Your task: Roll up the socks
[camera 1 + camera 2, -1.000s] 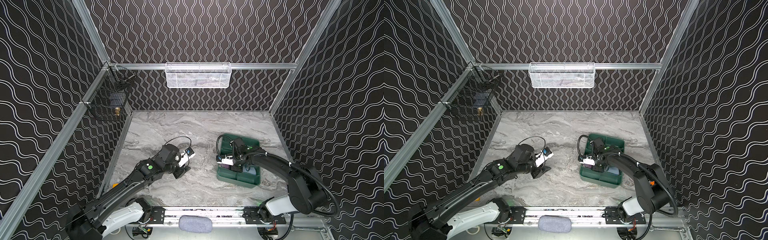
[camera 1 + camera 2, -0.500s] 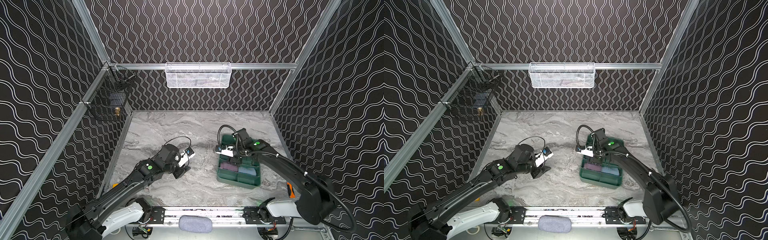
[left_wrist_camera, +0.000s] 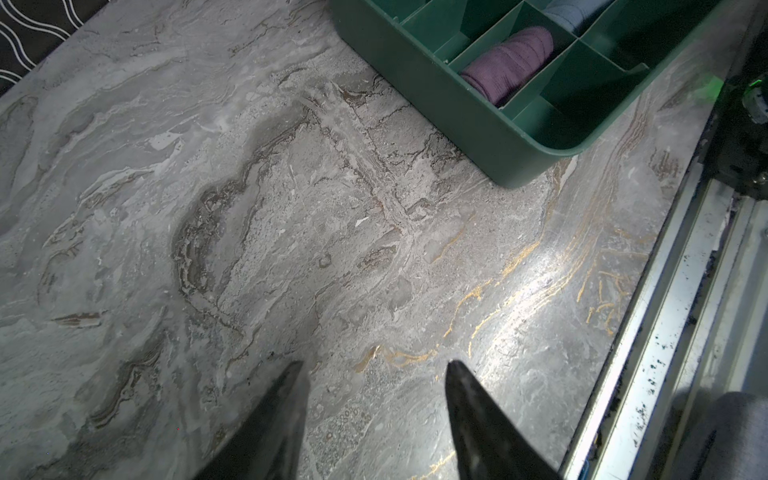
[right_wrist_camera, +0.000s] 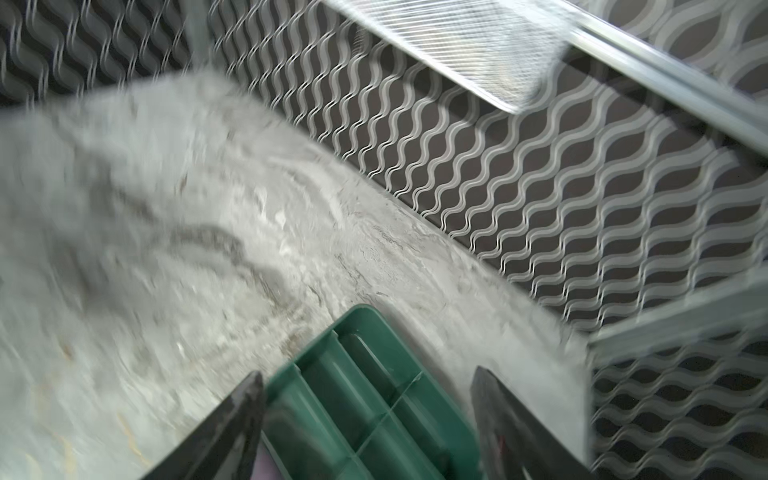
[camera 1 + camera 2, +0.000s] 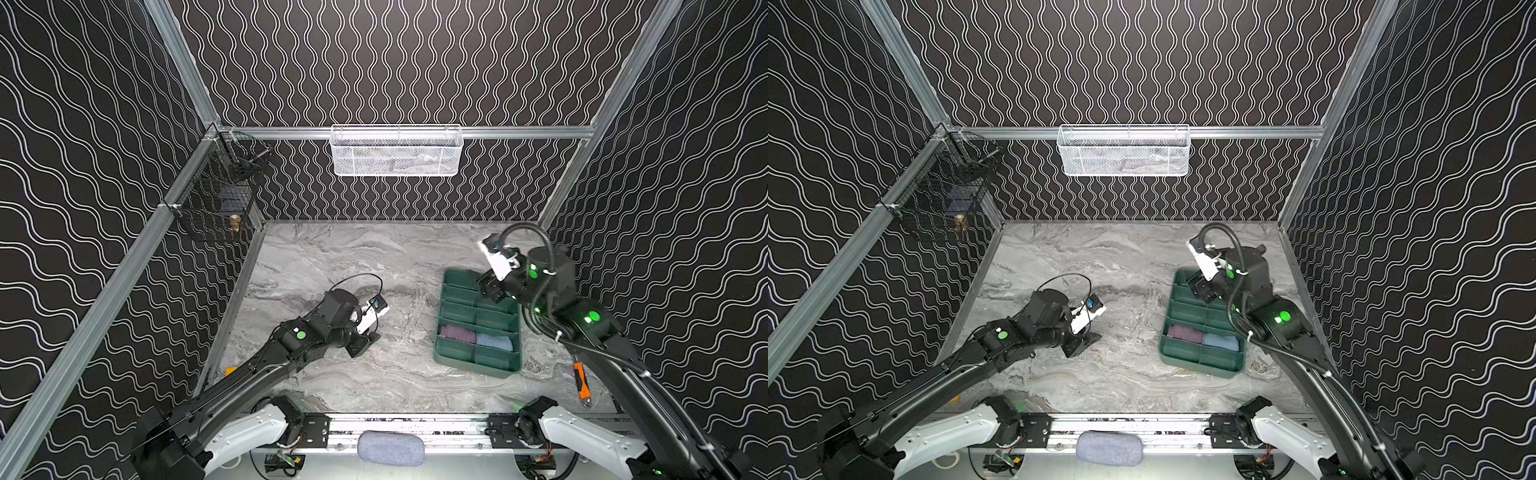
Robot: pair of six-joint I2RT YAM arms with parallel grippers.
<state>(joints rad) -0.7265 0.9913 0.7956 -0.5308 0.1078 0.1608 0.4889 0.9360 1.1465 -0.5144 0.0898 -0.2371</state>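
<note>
Green divided tray (image 5: 473, 368), right side | purple sock roll (image 5: 457, 333) and light-blue sock roll (image 5: 495, 343) side by side, second-nearest row | left claw (image 3: 374, 368), right claw (image 4: 369, 374) both spread

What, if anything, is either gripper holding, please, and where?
Nothing: the left gripper and right gripper are open; the rolled purple sock and light blue sock lie in the green plastic tray.

A lab robot cell: wave-patterned walls (image 5: 415, 62) on aluminium framing (image 5: 507, 132) box in a marble-look bench (image 5: 332, 257), with the left arm (image 5: 257, 370) and right arm (image 5: 598, 336) mounted on a rail (image 5: 407, 428) along its front edge.
</note>
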